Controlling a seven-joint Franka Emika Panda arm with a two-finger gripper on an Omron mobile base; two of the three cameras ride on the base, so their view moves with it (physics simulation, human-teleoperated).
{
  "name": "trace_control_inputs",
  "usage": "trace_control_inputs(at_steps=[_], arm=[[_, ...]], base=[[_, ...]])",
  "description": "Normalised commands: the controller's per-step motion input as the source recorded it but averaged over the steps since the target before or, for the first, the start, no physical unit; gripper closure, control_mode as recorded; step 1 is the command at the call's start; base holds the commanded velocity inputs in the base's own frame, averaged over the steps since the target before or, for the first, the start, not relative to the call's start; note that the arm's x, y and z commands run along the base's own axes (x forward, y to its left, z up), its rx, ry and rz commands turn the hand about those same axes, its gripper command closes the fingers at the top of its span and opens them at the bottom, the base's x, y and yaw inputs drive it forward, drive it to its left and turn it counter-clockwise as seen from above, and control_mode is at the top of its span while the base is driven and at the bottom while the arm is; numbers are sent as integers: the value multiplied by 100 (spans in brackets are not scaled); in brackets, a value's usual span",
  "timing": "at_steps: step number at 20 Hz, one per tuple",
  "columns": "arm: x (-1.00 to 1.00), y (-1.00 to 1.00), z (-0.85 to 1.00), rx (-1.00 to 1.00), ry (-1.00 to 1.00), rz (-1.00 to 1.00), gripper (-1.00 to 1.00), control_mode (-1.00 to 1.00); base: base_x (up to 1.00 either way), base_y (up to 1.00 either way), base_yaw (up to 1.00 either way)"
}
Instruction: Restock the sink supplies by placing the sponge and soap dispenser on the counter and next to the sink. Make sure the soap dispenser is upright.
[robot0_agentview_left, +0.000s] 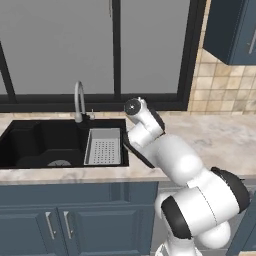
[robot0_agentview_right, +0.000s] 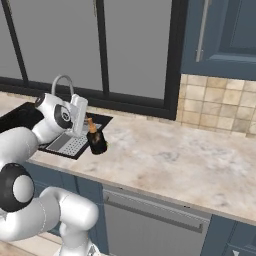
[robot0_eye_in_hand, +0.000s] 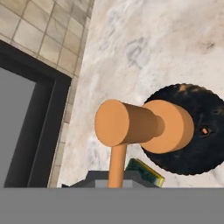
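The soap dispenser (robot0_agentview_right: 97, 140), a black rounded bottle with an orange pump, stands upright on the beige marbled counter (robot0_agentview_right: 170, 155) just right of the black sink (robot0_agentview_left: 45, 142). From above in the hand view, the soap dispenser (robot0_eye_in_hand: 194, 131) sits close under the camera, its orange pump nozzle pointing at the lower edge. A corner of the yellow and green sponge (robot0_eye_in_hand: 147, 172) lies on the counter (robot0_eye_in_hand: 144, 43) beside the bottle, mostly hidden at the bottom. My gripper (robot0_agentview_right: 80, 133) points down right beside the dispenser on its sink side. Its fingers are hidden.
The sink has a chrome faucet (robot0_agentview_left: 78, 102) and a grey drain tray (robot0_agentview_left: 104, 146) in its right basin. A dark-framed window (robot0_agentview_right: 135, 55) and tan tile backsplash (robot0_agentview_right: 215, 102) run behind. Blue wall cabinets (robot0_agentview_right: 225, 35) hang at the right. Bare worktop stretches to the right.
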Motion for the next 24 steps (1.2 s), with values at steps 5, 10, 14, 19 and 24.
trace_control_inputs(at_steps=[5,10,14,19,24], arm=[[9,18,-45,7,-7,-3,100,-100],[1,15,-27,6,-13,-7,100,-100],[0,13,-19,4,-14,-7,100,-100],[0,24,-17,8,-6,-9,100,-100],[0,26,-10,12,0,-9,100,-100]], base=[[0,0,0],[0,0,0],[0,0,0],[0,0,0],[0,0,0]])
